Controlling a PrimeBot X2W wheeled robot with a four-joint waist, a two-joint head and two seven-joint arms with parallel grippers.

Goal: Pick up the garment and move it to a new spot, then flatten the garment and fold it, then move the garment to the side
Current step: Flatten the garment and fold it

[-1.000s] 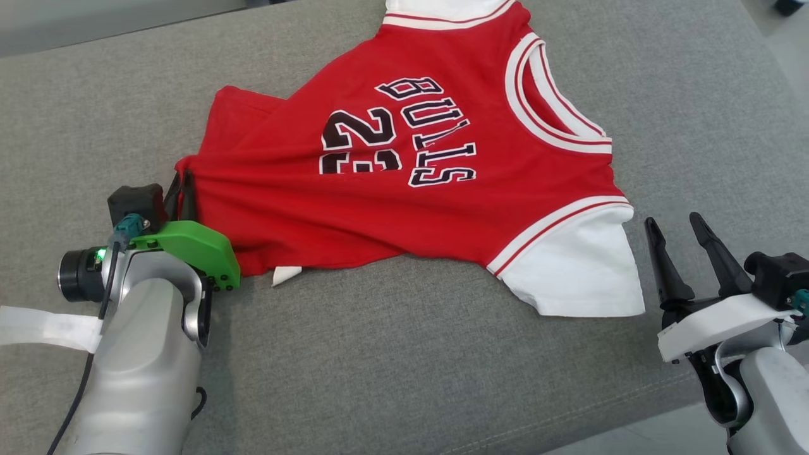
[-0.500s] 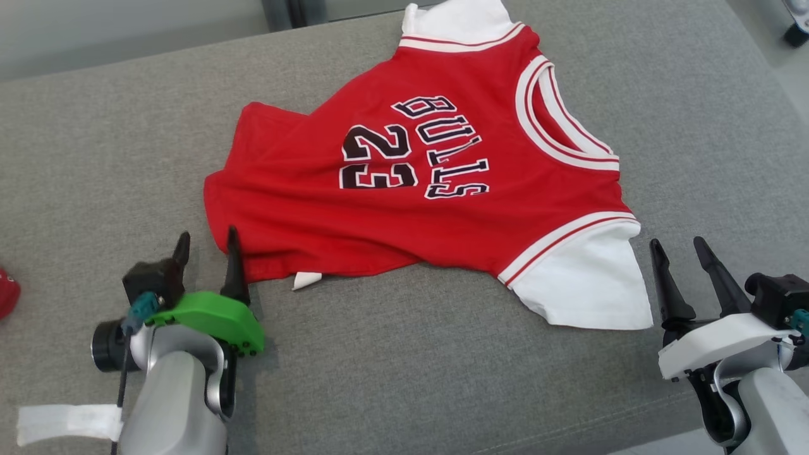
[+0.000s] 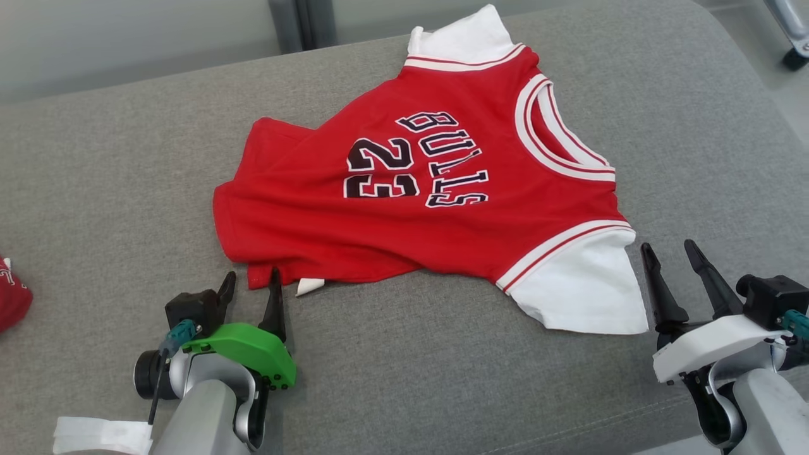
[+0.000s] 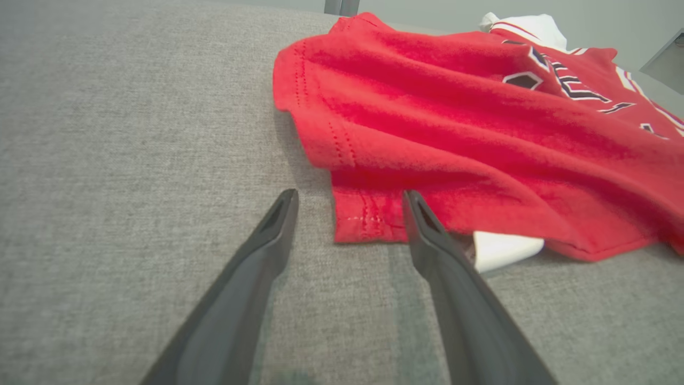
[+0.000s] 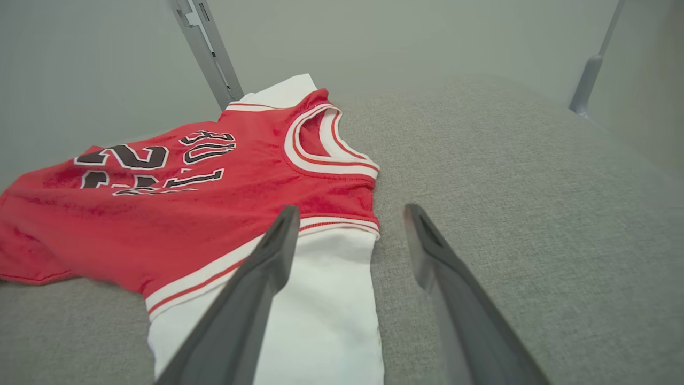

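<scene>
Garment, one, lies by two splayed grippers: left gripper, right gripper.

That red scrap at the head view's left edge is cut off, honestly can't tell what it is. A white tab pokes out from under the jersey hem, rest of it buried under the red. Left wrist view: the jersey runs off the right side, lettering chopped. Right wrist view: one finger of the right gripper covers part of the white sleeve.
</scene>
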